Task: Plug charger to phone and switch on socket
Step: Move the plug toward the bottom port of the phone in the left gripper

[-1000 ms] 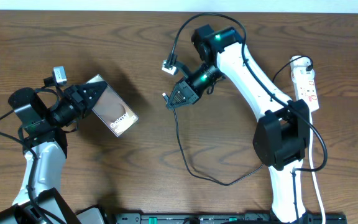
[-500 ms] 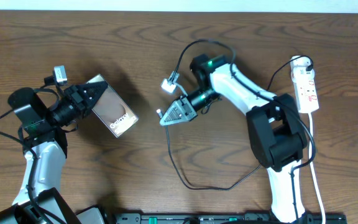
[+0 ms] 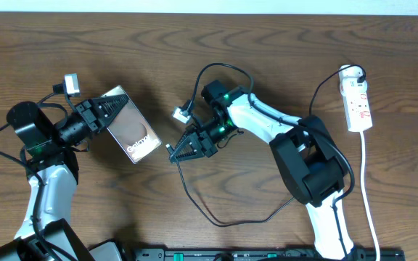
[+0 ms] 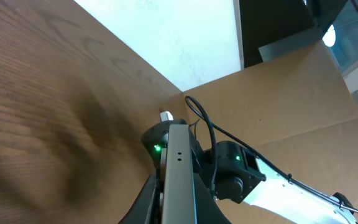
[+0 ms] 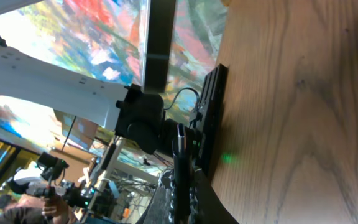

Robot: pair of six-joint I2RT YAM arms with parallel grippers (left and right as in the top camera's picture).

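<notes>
Across the middle of the bench [image 3: 64, 43], the right gripper [image 3: 178, 150] has swung leftward over the last second, from a spot well apart from the phone [image 3: 130, 131] to one just beside its lower right end. It has dragged the charger [image 3: 220, 224] along, so the thin black cable now trails from the jaws in a loose loop toward the near edge. The jaws are clamped on the connector end; the right wrist view shows a slim dark piece pinched between them, pointing at the other arm. The left gripper [image 3: 107, 112] has hardly shifted. Its jaws are closed on the upper left end of the phone, holding it lifted and angled, with the free end turned toward the oncoming connector. The left wrist view looks straight along the phone's thin edge at the right arm, which suggests the two are roughly lined up.

I judge the approach nearly finished and the insertion not yet made: a small gap remains between tip and phone, and the port itself cannot be made out. The socket [image 3: 358, 98] lies untouched at the far right, well apart from both grippers, so switching it on is yet to come.

On the phone's face white lettering reads "Galaxy"; what follows is too small to read. The socket's red marks are illegible.
</notes>
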